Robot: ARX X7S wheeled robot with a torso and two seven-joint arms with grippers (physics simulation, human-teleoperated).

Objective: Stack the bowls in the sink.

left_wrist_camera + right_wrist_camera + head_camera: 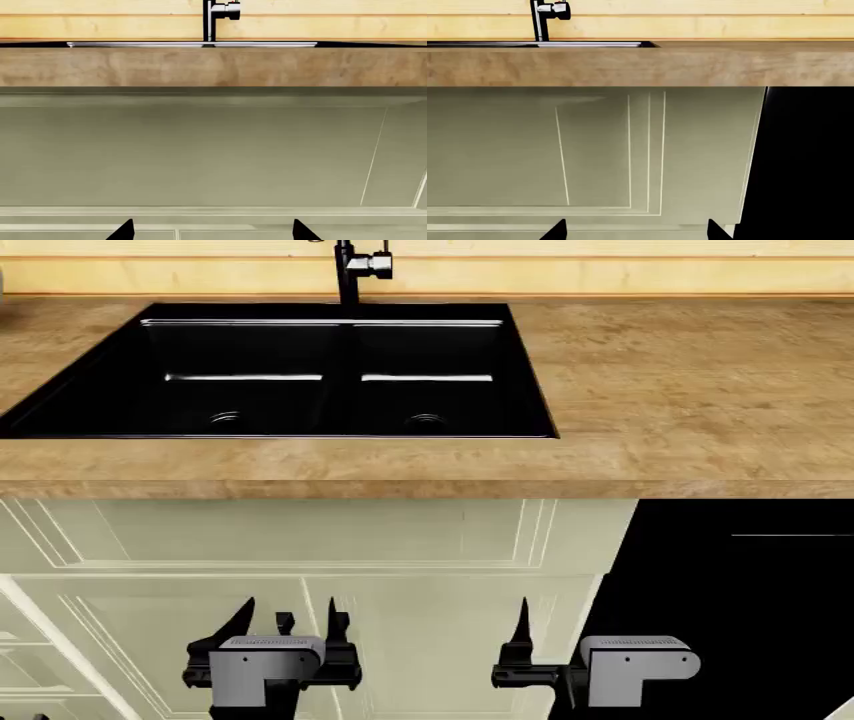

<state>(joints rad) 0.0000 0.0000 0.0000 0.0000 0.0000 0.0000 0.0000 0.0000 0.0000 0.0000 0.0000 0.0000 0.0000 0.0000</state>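
No text, label, brand, number or sign can be read on anything in these views.

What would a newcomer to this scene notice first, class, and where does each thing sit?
The black sink set in the wooden counter, both basins showing only drains, with the faucet behind its divider. Below, both grippers, left and right, hang open before the cream cabinets.
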